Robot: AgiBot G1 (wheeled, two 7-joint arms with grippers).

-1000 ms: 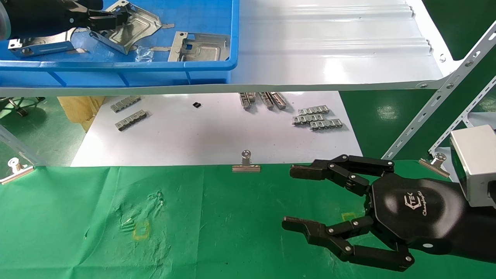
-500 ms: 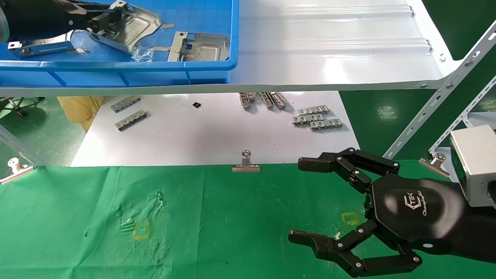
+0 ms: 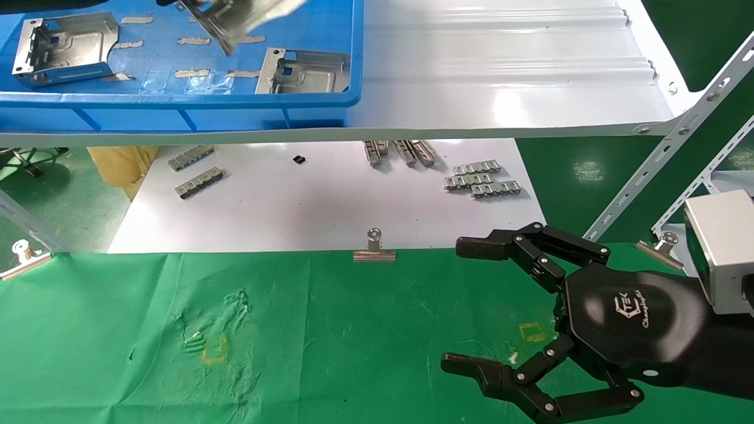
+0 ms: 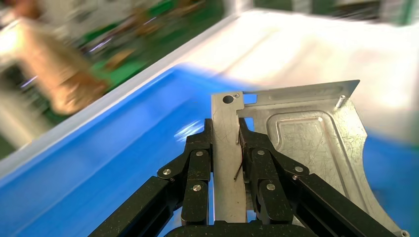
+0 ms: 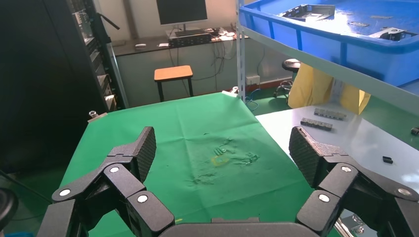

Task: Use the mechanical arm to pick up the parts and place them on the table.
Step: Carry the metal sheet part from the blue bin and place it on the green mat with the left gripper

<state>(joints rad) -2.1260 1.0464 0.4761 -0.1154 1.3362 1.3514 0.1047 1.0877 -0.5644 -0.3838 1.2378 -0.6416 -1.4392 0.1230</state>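
Observation:
My left gripper (image 4: 226,140) is shut on the bent-up flange of a silver stamped part (image 4: 306,143) and holds it above the blue bin (image 3: 283,103); in the head view that part (image 3: 238,17) shows blurred at the top edge, with the gripper out of frame. Two more parts lie in the bin, one at the left (image 3: 62,50) and one at the right (image 3: 303,70). My right gripper (image 3: 465,303) is open and empty, hovering over the green cloth table (image 3: 330,330) at the right. It also shows in the right wrist view (image 5: 222,153).
A glossy white shelf board (image 3: 500,65) carries the bin. Below it a white sheet (image 3: 318,200) holds several grey toothed strips (image 3: 483,179). Silver binder clips (image 3: 374,250) pin the cloth's far edge. A slotted metal post (image 3: 665,147) rises at the right. Yellow square marks (image 3: 214,350) are on the cloth.
My left gripper has lifted the part up out of the bin, leaving the head view. My right gripper's fingers have spread wider and stayed in place.

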